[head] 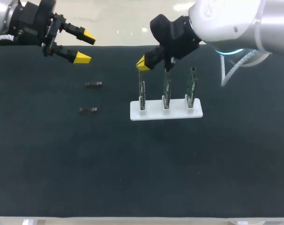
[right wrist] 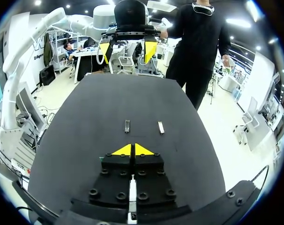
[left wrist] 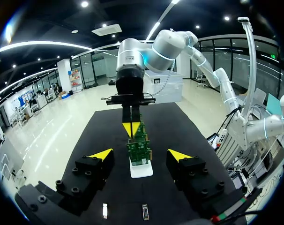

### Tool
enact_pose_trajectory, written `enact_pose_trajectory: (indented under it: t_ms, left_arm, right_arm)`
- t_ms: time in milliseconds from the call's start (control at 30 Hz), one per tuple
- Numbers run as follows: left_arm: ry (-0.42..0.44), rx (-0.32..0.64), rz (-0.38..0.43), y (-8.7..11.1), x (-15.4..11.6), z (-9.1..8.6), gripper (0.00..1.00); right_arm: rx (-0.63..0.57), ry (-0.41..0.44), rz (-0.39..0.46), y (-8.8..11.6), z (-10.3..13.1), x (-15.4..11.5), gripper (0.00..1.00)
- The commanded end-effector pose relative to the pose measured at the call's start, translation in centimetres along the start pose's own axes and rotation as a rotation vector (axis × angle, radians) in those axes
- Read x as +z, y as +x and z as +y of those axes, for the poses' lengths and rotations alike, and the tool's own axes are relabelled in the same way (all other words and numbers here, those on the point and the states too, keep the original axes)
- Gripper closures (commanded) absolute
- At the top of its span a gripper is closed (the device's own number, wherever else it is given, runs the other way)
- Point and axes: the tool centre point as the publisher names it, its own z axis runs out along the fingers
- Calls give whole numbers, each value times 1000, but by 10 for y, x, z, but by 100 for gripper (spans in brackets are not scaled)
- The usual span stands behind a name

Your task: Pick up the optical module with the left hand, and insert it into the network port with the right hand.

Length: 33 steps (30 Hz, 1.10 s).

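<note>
Hovering at the bench's far left corner, the left gripper (head: 85, 47) gapes, released. Just rightward lie the far optical module (head: 93, 84) and the near optical module (head: 87, 110), apart. The right gripper (head: 143, 63), clenched empty, hangs over the circuit boards (head: 192, 84) upright in the white stand (head: 153, 113).

Matt dark table (head: 132, 178), glossy white plastic stand (head: 166, 114), metallic optical module (head: 93, 84)

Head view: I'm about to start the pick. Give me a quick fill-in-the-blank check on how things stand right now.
1. The white stand holds ___ upright circuit boards.
2. ___ optical modules lie flat on the black table, on the stand's left-arm side.
3. The left gripper is ___ and holds nothing.
4. The right gripper, above the boards, has its yellow tips ___.

Missing words: three; Two; open; shut.
</note>
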Motion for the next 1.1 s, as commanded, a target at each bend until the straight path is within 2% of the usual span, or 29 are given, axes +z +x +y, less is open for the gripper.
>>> enact_pose_trajectory:
  t_ms: [33,267,467,800,1100]
  left_arm:
    - [2,-1,4,0,0,1,0]
    - [2,-1,4,0,0,1,0]
    - [2,-1,4,0,0,1,0]
    - [2,-1,4,0,0,1,0]
    - [2,-1,4,0,0,1,0]
  right_arm:
    - [0,-21,6,-4,-3,-14,100]
    - [-6,-39,1,3,-4,-36,100]
    - [-20,-45,2,20,-3,-67,100]
    - [-73,-72,-3,69,6,-120,100]
    - [-73,-73,1,99,11,-161,100]
